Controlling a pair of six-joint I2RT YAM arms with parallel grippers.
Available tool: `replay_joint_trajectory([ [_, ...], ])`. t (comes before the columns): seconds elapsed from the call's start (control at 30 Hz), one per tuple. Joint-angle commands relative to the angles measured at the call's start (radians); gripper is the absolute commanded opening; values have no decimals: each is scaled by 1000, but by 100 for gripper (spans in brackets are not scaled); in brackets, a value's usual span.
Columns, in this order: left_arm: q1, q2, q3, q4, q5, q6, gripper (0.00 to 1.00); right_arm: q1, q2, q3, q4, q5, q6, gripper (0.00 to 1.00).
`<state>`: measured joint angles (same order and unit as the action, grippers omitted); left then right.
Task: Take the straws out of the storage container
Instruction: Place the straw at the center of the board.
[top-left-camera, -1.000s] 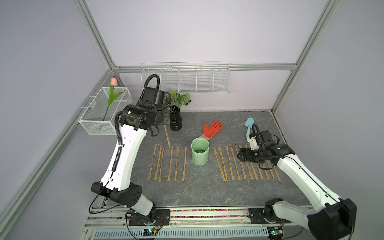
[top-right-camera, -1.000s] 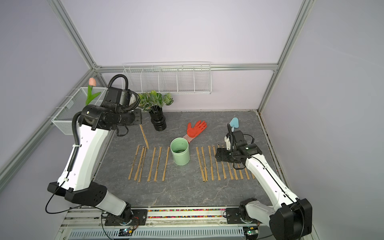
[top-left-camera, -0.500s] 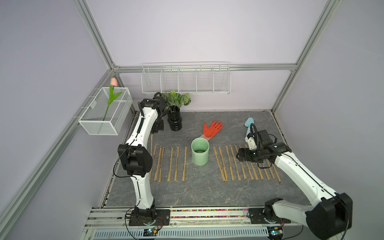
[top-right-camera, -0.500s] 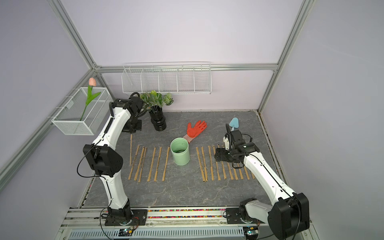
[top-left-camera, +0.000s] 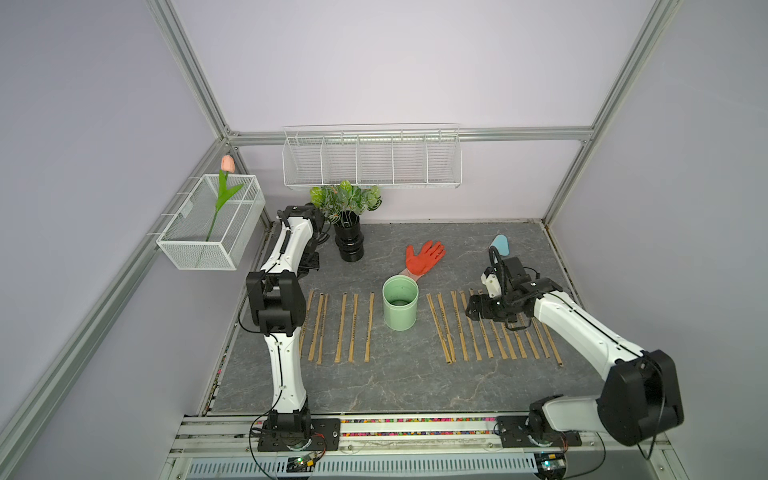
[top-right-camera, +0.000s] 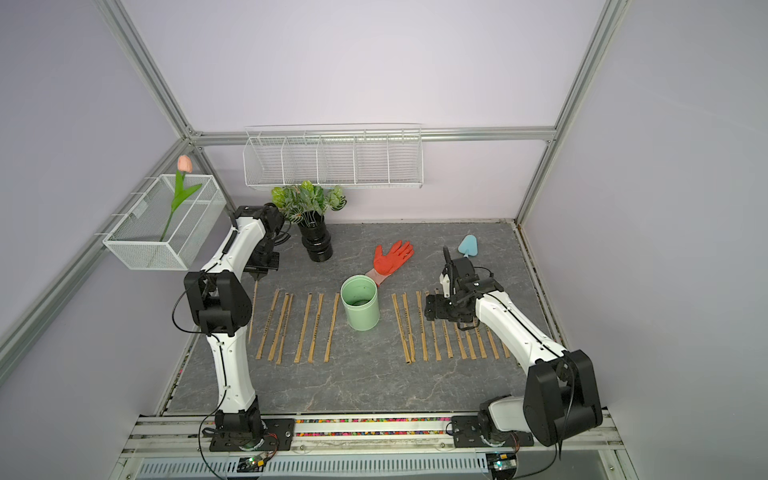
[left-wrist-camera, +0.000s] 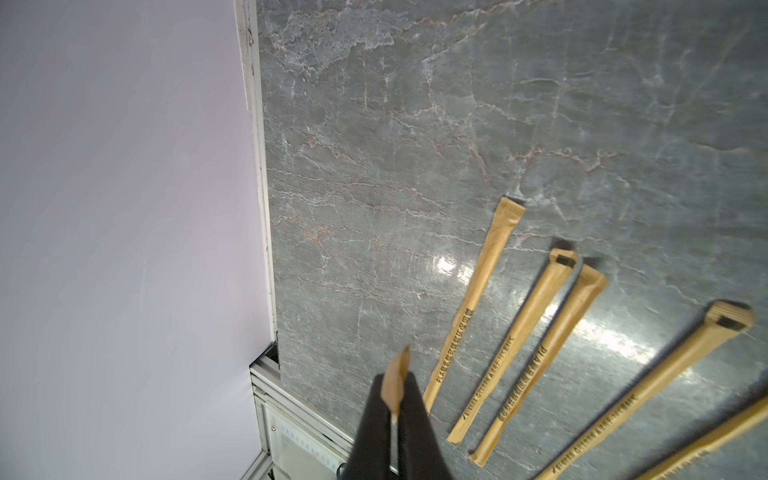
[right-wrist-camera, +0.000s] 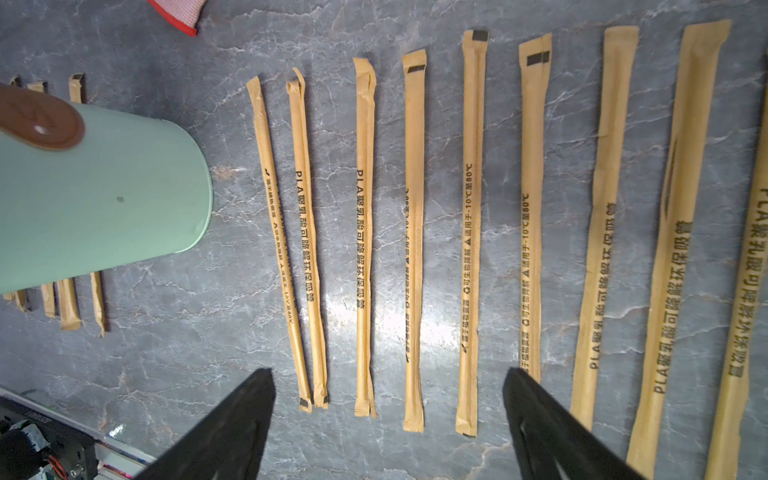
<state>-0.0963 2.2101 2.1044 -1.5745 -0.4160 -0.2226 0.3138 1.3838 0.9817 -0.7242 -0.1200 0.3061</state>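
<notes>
**Bimanual cell, seen from above and from both wrists.** The storage container (top-left-camera: 400, 308) stands upright near the middle of the worktop (top-left-camera: 395, 386). Its interior appears empty in both top views. The straws (top-left-camera: 353, 328) are laid flat in two rows of roughly parallel sticks. One row lies on each side of the container, toward the left and right edges.

One further straw (left-wrist-camera: 397, 370) is clamped near its end between the closed fingers of the left gripper (left-wrist-camera: 392, 401), close to the worktop's left edge. It appears to hang beside the left row. The right gripper (right-wrist-camera: 388, 399) is held above the right row, its fingers spread wide with nothing between them.

**Handling.** Each straw is judged very light, thin and flexible, and its paper wrapper is easily creased or torn. A gentle pinch across the flat width near one end is advised, since a flat-lying straw offers little height to grasp. The task is judged nearly complete, with only the held straw to be set down.
</notes>
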Motion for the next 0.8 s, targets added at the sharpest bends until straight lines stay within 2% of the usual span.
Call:
replay_joint_trajectory([
  [0.0,18,33,-23,9,-15,20,7,-7,32,26,38,-17,-17,89],
  [0.33,34,104,-28,40,-4,29,7,-6,106,41,69,-26,-10,89],
  [0.77,36,123,-43,61,-1,29,17,-6,132,52,76,-30,-6,89],
])
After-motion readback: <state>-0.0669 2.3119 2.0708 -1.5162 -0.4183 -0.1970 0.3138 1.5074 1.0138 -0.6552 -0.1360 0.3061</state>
